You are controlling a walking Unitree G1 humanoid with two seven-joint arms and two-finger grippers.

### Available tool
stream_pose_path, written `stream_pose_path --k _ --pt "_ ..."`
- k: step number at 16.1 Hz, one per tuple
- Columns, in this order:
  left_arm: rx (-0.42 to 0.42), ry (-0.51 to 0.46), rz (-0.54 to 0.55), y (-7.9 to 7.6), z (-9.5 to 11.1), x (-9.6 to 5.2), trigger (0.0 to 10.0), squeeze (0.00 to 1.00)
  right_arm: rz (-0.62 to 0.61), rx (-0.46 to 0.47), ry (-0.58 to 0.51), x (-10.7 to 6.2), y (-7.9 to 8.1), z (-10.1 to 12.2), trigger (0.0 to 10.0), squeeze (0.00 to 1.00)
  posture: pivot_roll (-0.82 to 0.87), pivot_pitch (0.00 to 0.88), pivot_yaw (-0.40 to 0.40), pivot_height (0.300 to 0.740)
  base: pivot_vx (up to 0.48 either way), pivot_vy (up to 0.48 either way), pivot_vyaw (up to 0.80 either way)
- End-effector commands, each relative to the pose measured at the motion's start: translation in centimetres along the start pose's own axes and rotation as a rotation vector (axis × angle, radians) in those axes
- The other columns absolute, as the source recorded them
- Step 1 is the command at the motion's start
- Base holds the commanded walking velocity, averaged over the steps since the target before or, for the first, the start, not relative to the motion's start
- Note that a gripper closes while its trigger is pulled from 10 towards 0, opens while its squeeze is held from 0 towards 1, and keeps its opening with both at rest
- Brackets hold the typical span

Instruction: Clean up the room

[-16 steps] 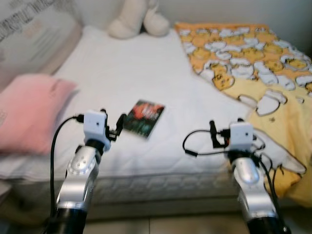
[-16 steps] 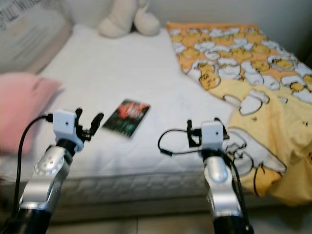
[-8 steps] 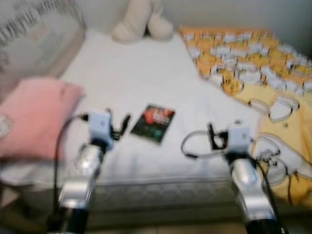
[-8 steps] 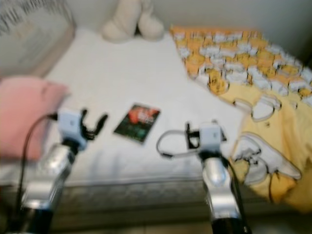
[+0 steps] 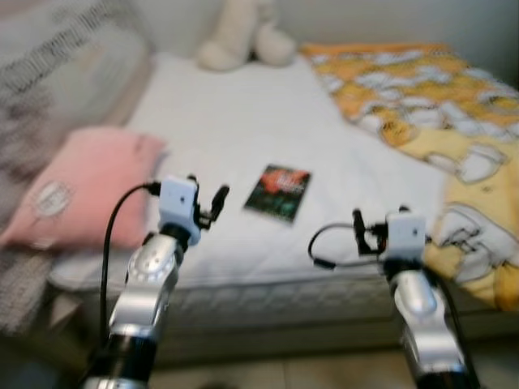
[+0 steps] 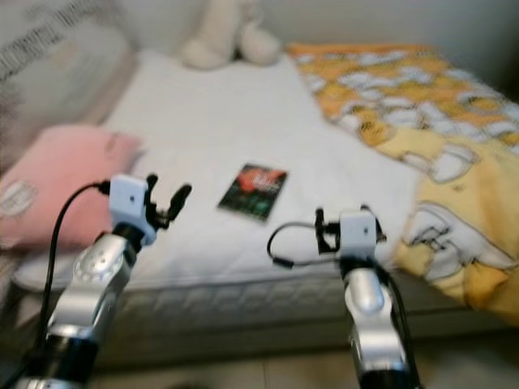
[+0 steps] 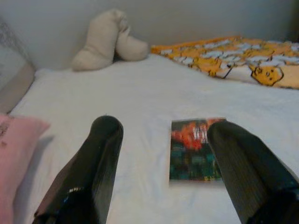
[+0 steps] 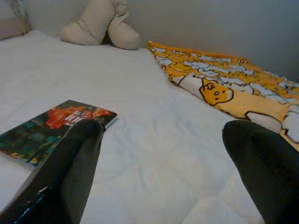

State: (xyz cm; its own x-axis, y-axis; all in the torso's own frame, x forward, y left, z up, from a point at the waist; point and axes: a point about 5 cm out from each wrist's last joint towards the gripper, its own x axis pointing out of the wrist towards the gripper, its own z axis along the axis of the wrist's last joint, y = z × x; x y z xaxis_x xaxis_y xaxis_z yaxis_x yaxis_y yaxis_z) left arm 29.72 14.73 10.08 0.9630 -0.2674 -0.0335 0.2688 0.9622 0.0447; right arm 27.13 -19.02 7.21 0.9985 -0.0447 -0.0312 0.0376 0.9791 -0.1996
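Book (image 5: pixel 279 192) lying flat on the white bed (image 5: pixel 227 113), long axis running away toward the wall. Sits ahead, between both grippers, closer to the left gripper (image 5: pixel 216 204). Left and right gripper (image 8: pixel 163 172) both spread open, holding nothing.

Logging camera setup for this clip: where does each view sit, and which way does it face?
Left eye, head: looks down at the bed; both silver arms show.
Right eye, head: same scene, book mid-bed.
Left wrist: looks along the open left gripper at the book.
Right wrist: looks along the open right gripper toward the yellow blanket.
All four share the book and the plush toy.
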Motion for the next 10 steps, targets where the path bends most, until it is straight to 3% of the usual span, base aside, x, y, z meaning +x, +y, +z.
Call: stream_pose_path --k 1,10 --pt "0.014 -0.015 -0.018 -0.20 0.64 0.42 10.0 0.00 -0.013 0.015 -0.005 -0.10 -0.26 0.22 10.0 0.00 -0.04 0.000 0.032 0.740 0.480 0.000 0.00" --pt "0.027 -0.004 -0.044 -0.69 0.41 0.49 10.0 0.00 -0.016 0.022 0.011 -0.67 -0.44 -0.02 10.0 0.00 -0.05 0.000 0.032 0.740 0.480 0.000 0.00"
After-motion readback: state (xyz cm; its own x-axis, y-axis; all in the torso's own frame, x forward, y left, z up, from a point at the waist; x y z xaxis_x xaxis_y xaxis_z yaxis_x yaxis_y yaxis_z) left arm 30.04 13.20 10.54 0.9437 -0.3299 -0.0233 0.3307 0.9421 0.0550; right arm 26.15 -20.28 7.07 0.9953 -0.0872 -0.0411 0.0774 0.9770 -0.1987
